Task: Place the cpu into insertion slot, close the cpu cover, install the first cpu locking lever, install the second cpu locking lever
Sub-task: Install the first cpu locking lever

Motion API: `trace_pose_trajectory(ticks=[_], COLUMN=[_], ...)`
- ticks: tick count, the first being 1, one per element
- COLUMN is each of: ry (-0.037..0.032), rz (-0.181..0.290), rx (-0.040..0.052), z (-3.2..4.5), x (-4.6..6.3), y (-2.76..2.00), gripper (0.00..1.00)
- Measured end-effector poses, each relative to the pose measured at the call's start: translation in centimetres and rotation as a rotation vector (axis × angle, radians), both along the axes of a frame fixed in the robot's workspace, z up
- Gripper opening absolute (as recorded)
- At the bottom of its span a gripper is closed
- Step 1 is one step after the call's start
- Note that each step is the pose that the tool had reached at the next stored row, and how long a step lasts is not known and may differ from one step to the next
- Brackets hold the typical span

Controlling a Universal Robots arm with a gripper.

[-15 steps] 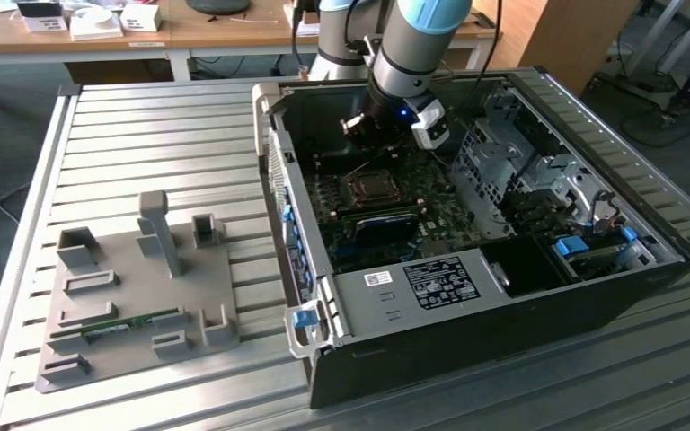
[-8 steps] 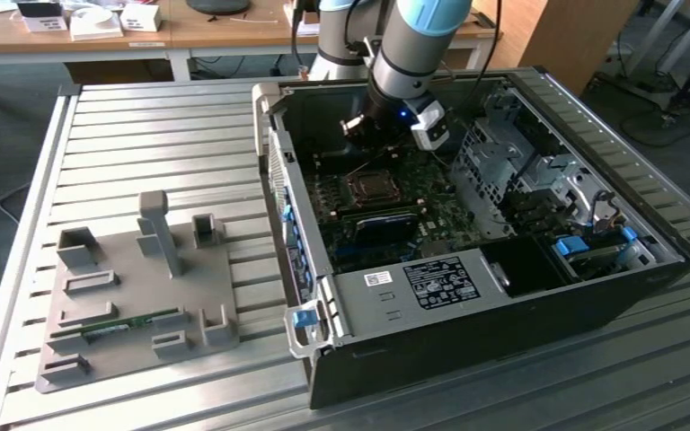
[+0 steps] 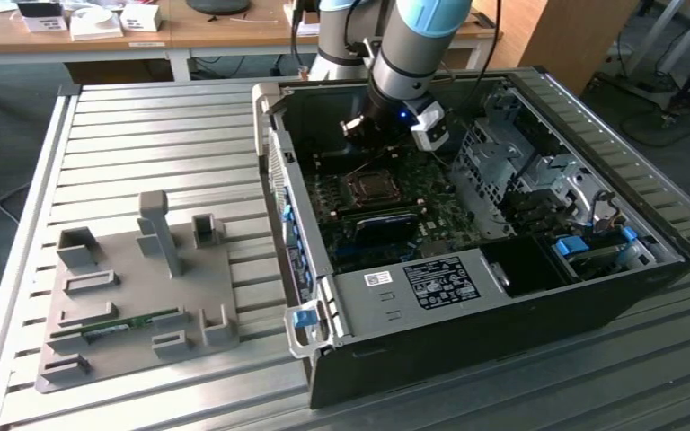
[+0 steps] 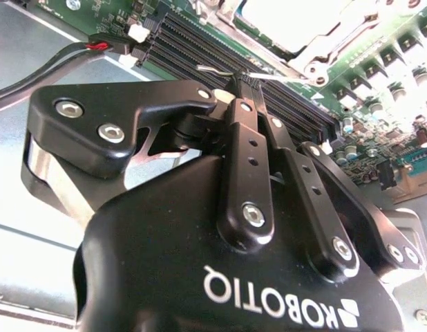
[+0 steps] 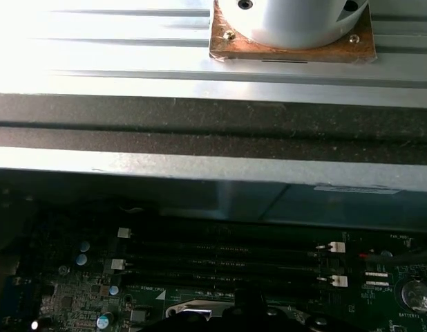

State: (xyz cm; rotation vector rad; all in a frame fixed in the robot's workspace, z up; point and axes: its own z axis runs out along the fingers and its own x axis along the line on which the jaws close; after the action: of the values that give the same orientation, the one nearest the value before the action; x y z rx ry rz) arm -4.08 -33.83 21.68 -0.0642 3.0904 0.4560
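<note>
We log the gripper (image 4: 242,88), fingers pressed together on nothing, tips just beside the insertion slot (image 4: 296,28), its cpu cover (image 3: 373,187) down.

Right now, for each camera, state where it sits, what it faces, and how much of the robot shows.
Exterior view: off the arm, above the ribbed table, looking down into the open computer case; the arm reaches into it near the insertion slot.
Second wrist view: behind the hand, shut fingers over the memory slots.
First wrist view: on the wrist, facing the case wall and the memory slots.
Shared: both wrist views show the memory slots.
</note>
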Motion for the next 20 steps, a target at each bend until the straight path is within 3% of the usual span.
trace_pose_trajectory(ticks=[20], ry=[-0.0001], rz=[0.045], rx=[0.0004], z=[-0.18], x=[0.02], y=[0.0], gripper=[0.11])
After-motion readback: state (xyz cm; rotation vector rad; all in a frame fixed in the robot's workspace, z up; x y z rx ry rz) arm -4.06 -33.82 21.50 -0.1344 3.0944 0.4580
